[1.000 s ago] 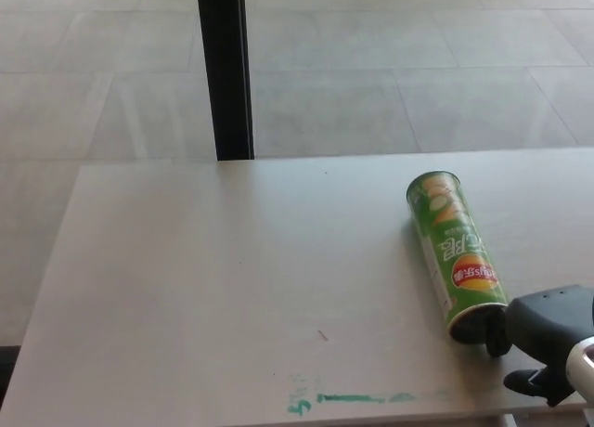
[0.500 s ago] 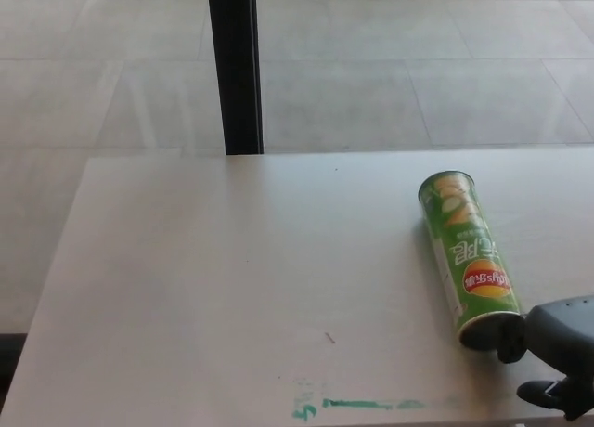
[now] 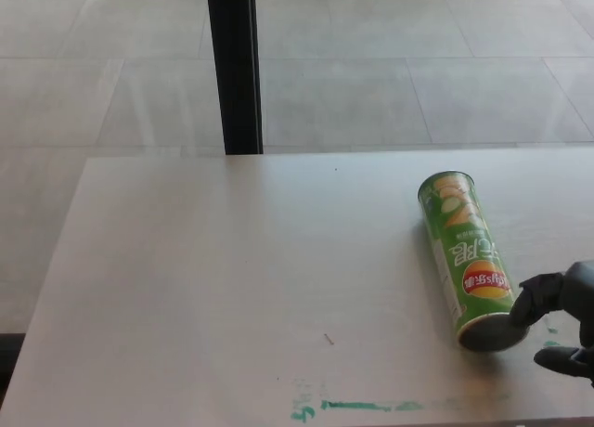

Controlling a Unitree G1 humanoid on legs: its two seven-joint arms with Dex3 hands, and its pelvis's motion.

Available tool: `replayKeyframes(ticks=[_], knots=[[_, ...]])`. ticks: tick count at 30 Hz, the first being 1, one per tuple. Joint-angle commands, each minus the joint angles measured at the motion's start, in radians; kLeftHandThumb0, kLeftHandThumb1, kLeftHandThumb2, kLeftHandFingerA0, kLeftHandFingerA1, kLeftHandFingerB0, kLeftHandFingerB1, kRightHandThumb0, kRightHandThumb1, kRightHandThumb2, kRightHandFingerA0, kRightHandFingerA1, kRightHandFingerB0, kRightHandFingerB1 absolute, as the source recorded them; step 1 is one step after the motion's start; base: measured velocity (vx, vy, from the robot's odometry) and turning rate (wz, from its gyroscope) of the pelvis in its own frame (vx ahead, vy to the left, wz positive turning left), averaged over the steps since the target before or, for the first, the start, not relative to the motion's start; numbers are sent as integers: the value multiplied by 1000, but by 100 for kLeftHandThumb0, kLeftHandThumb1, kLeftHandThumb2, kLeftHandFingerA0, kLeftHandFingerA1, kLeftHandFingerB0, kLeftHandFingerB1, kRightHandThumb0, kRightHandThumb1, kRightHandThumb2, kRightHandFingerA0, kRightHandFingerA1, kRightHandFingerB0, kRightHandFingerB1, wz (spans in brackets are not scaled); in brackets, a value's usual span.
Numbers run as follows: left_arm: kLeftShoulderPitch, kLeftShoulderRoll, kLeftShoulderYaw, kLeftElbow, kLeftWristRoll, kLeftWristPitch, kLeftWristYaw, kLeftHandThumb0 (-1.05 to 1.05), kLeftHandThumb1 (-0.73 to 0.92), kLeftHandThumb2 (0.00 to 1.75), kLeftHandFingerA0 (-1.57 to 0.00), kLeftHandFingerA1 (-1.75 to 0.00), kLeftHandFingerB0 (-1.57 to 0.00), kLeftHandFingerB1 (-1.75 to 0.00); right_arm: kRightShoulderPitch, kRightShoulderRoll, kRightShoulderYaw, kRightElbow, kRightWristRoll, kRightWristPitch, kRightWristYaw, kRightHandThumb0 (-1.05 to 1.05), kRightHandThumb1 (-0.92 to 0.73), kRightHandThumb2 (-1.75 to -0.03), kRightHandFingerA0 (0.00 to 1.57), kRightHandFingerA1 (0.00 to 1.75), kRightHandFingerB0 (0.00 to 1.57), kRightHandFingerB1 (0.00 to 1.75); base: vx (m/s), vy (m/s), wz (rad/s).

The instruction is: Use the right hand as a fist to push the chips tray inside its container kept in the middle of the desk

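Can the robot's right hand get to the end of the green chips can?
Probably yes. The right hand is already right beside the near end of the green chips can, and nothing on the desk stands between them.

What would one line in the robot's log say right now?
right hand: at near end of chips can | can: lying on desk | tray: none visible | left hand: unseen

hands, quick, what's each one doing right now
Left hand: not in view.
Right hand: only partly in frame at the near end of the green chips can lying on the desk; open.
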State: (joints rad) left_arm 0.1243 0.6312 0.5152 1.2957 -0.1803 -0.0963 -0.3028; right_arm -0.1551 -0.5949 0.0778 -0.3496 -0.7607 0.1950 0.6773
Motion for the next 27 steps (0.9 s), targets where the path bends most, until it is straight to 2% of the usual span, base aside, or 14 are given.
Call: replayKeyframes(ticks=[1, 5, 6, 7, 11, 12, 16, 17, 18, 19, 23, 24, 26, 27], knots=[[10, 14, 2, 9, -10, -7, 8, -64, 73, 62, -50, -56, -44, -41, -63, -134, -246, -156, 379, 163, 324, -49, -67, -64, 76, 81, 51, 51, 0, 0, 0], [9, 12, 5, 9, -13, -7, 11, -62, 73, 62, -51, -54, -44, -41, -113, -163, -369, -129, 428, 235, 337, -49, -68, -64, 76, 81, 50, 49, 0, 0, 0], [9, 11, 7, 10, -15, -4, 9, -62, 73, 62, -49, -54, -42, -40, -118, -175, -400, -113, 435, 230, 331, -49, -60, -97, 80, 87, 47, 60, 0, 0, 0], [11, 11, 4, 12, -11, -10, 9, -63, 73, 62, -51, -53, -43, -40, -120, -183, -424, -99, 440, 220, 322, -46, -73, -61, 77, 73, 53, 46, 0, 0, 0], [10, 13, 0, 14, -6, -7, 11, -62, 74, 62, -51, -54, -44, -40, -105, -185, -560, 11, 468, 119, 217, -39, -72, -60, 79, 64, 53, 46, 0, 0, 0], [11, 12, 0, 12, -7, -9, 11, -64, 72, 62, -51, -56, -48, -42, -97, -175, -584, 42, 467, 105, 183, -50, -72, -61, 82, 61, 55, 44, 0, 0, 0], [8, 10, -4, 8, -4, -11, 10, -63, 73, 62, -50, -55, -45, -41, -42, -74, -751, 203, 468, -18, -70, -47, -69, -61, 86, 60, 63, 47, 0, 0, 0], [3, 8, 6, 14, -13, 1, 6, -61, 73, 62, -51, -54, -43, -40, -37, -59, -772, 237, 461, -39, -118, -45, -56, -95, 86, 76, 55, 61, 0, 0, 0], [3, 8, 6, 15, -13, 1, 6, -61, 73, 62, -51, -54, -43, -40, -37, -59, -774, 240, 462, -43, -117, -45, -56, -95, 86, 76, 55, 61, 0, 0, 0], [5, 8, -4, 12, -4, -5, 11, -63, 74, 63, -49, -54, -43, -40, -17, -33, -812, 309, 453, -90, -206, -50, -69, -61, 90, 67, 62, 46, 0, 0, 0], [0, 3, 4, 11, -13, 4, 18, -62, 73, 62, -53, -56, -45, -41, 0, 13, -871, 379, 458, -84, -278, -51, -69, -61, 89, 68, 62, 46, 0, 0, 0], [6, 3, 1, 2, -12, -2, 11, -64, 74, 62, -50, -57, -43, -41, 41, 67, -909, 423, 465, -123, -353, -46, -58, -97, 83, 80, 60, 66, 0, 0, 0], [11, 1, -2, -2, -10, -8, 9, -63, 74, 62, -51, -57, -43, -41, 59, 93, -929, 455, 466, -146, -392, -47, -59, -97, 83, 80, 60, 65, 0, 0, 0], [9, 0, -3, 3, -7, -9, 12, -61, 74, 62, -50, -52, -42, -39, 77, 116, -942, 491, 458, -147, -432, -47, -72, -61, 83, 66, 63, 47, 0, 0, 0]])
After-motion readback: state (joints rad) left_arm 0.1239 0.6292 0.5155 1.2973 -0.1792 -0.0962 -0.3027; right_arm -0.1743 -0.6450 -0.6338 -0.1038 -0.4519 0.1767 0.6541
